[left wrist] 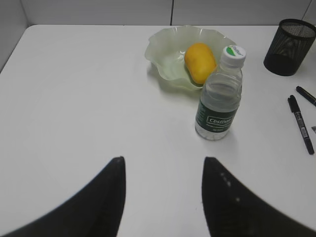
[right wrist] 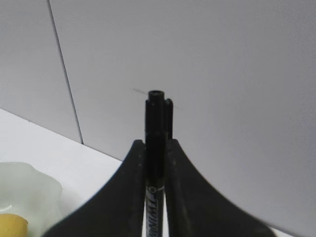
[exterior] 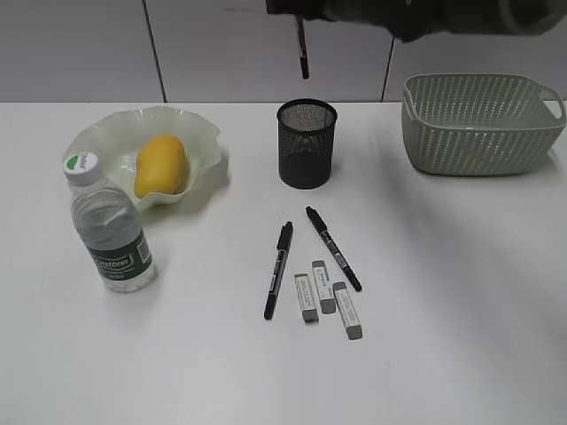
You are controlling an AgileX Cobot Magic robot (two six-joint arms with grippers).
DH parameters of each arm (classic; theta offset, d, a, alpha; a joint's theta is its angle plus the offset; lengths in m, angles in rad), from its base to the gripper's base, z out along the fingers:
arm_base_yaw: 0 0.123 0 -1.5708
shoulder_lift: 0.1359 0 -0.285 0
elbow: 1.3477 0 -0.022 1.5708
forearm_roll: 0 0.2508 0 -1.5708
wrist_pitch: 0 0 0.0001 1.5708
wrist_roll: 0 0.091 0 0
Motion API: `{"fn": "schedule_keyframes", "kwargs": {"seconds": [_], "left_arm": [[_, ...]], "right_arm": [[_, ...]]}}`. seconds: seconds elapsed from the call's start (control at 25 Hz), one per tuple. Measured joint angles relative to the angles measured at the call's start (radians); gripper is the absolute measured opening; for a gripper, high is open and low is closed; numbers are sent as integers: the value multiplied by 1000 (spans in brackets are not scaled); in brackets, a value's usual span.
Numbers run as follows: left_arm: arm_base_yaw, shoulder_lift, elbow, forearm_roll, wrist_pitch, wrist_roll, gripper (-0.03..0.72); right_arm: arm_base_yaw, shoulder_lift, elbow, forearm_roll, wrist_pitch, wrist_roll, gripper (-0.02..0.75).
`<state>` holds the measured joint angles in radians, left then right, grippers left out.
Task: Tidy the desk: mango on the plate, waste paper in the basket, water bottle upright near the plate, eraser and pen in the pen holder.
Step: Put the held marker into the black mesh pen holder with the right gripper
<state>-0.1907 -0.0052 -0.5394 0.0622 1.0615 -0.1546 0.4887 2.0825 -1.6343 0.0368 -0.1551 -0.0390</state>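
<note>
My right arm (exterior: 425, 16) reaches in along the top edge above the desk (exterior: 461, 292). My right gripper (right wrist: 157, 163) pinches a black pen (right wrist: 155, 148), jaws narrow, which hangs upright above the pen holder (exterior: 306, 143). My left gripper (left wrist: 163, 197) hovers half-spread, holding nothing, the water bottle (left wrist: 219, 96) ahead.

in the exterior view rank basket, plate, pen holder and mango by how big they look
1. basket and plate: alike in spread, so no ranking between them.
2. pen holder
3. mango, a little smaller than the holder.
All four stand at a similar depth, so nearness hardly skews this.
</note>
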Motion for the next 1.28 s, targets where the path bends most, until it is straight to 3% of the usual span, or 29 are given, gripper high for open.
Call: {"fn": "schedule_keyframes", "kwargs": {"seconds": [0.32,0.6,0.68,0.88,0.96,1.08,1.28], "left_arm": [[0,0,0,0,0,0,374],[0,0,0,-1,0,0,374],[0,0,0,-1,0,0,374],[0,0,0,-1,0,0,374],[0,0,0,-1,0,0,374],[0,0,0,-1,0,0,374],[0,0,0,-1,0,0,373]], "right_arm": [[0,125,13,1,-63,17,81],[3,129,127,5,-79,39,94],[3,131,138,5,-64,39,181],[4,117,139,-13,-12,39,525],[4,81,140,-37,51,39,582],[4,-28,140,-56,244,39,577],[4,-257,157,-85,793,39,503]]}}
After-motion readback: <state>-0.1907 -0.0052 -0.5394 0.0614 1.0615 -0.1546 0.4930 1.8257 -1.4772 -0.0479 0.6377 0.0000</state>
